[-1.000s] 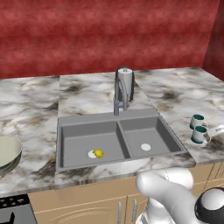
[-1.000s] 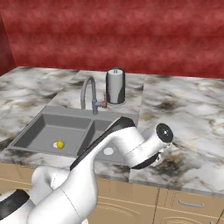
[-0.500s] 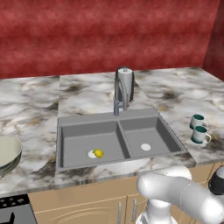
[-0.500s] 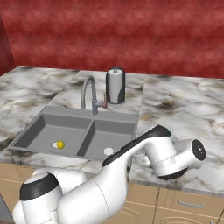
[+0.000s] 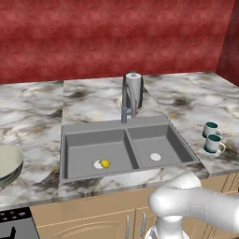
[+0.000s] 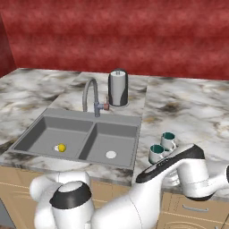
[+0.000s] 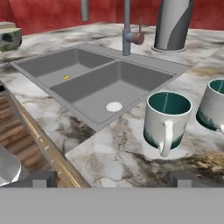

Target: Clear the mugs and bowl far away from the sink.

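Two white mugs with teal insides stand on the marble counter to the right of the sink (image 5: 126,144). The nearer mug (image 5: 214,143) (image 6: 156,153) (image 7: 167,118) has its handle turned away from the sink. The farther mug (image 5: 210,128) (image 6: 168,140) (image 7: 214,105) stands just behind it. My gripper (image 7: 111,179) is open and empty, low at the counter's front edge, facing the nearer mug from a short way off. The pale bowl (image 5: 7,163) sits on the counter at the far left, cut by the picture's edge.
A curved grey faucet (image 5: 127,100) and an upright dark cylinder (image 5: 134,88) stand behind the sink. A small yellow object (image 5: 105,163) lies in the left basin. A red wall runs behind the counter. My white arm (image 6: 170,174) crosses in front of the cabinets.
The arm has swung down and to the right, past the counter's front edge. The mugs, the bowl and the sink have not moved. The gripper has stayed open.
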